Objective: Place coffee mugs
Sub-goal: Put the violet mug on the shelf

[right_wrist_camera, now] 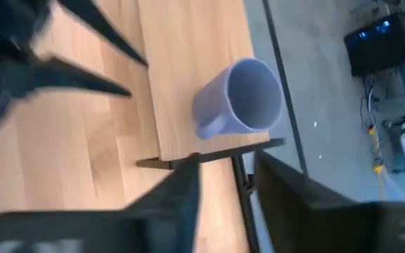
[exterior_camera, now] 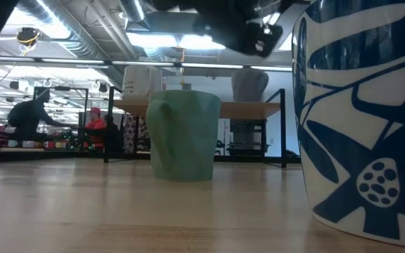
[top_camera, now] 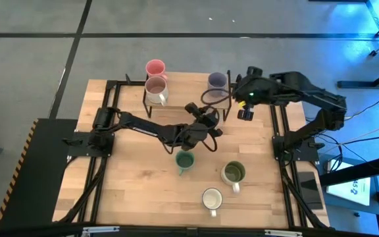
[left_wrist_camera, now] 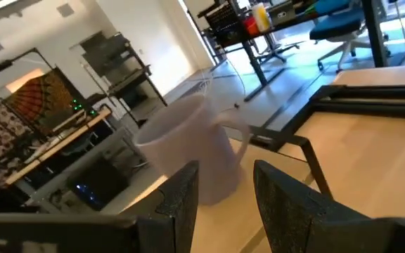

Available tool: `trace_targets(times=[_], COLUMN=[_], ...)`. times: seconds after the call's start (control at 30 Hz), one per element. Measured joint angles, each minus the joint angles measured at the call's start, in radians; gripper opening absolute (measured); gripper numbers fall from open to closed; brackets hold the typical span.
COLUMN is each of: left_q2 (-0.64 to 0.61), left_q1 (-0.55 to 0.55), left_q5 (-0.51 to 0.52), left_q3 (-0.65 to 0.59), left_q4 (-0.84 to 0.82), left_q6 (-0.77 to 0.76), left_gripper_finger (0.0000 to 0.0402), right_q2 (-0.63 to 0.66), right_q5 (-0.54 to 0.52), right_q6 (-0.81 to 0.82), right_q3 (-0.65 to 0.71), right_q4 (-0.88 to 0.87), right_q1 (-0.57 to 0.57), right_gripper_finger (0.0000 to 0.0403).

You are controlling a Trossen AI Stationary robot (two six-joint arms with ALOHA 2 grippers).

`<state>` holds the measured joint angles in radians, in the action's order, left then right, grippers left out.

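The lavender mug [top_camera: 217, 82] stands on its base on the raised rack at the table's far edge; it shows just beyond my fingers in the left wrist view [left_wrist_camera: 192, 144] and from above in the right wrist view [right_wrist_camera: 241, 98]. My left gripper [top_camera: 199, 113] [left_wrist_camera: 223, 169] is open, near the mug on its near-left side, and holds nothing. My right gripper [top_camera: 245, 113] [right_wrist_camera: 223, 165] is open, to the mug's right, and empty. The pink mug [top_camera: 155, 67] and the white mug with a mauve inside [top_camera: 156, 89] sit on the rack's left part. The teal mug [top_camera: 185, 160] [exterior_camera: 183, 133], olive mug [top_camera: 233, 172] and white mug [top_camera: 211, 197] stand on the table.
The black rack frame [top_camera: 147, 105] runs along the far side between the arms' bases. A blue-and-white patterned mug [exterior_camera: 364, 126] stands right before the low camera. Bare wood [top_camera: 130, 184] lies at the near left. People show in the room far behind.
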<state>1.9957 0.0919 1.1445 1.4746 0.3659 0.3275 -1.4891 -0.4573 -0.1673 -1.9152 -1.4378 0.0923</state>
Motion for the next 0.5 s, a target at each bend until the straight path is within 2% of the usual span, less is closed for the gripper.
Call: trace_targets(times=[0.1, 0.13, 0.27, 0.37, 0.5], left_q2=[-0.068, -0.096, -0.205, -0.283, -0.382], left_q1=[0.032, 0.043, 0.095, 0.118, 0.153], left_q5=[0.059, 0.081, 0.152, 0.209, 0.296], left_q3=[0.0, 0.0, 0.0, 0.0, 0.0], left_q4=[-0.088, -0.127, -0.258, -0.329, -0.332], left_q6=[0.0, 0.0, -0.003, -0.004, -0.003], left_gripper_finger=[0.0131, 0.0131, 0.0131, 0.0131, 0.0131], right_q2=[-0.026, -0.032, -0.057, -0.082, -0.116], right_q5=[0.005, 0.007, 0.036, 0.134, 0.242], right_q6=[-0.074, -0.099, -0.145, -0.211, -0.253], right_q3=[0.0, 0.0, 0.0, 0.0, 0.0], right_q4=[0.003, 0.004, 0.007, 0.042, 0.092], right_q1=[0.008, 0.014, 0.068, 0.13, 0.187], right_gripper_finger=[0.0025, 0.0013, 0.0015, 0.0003, 0.0002])
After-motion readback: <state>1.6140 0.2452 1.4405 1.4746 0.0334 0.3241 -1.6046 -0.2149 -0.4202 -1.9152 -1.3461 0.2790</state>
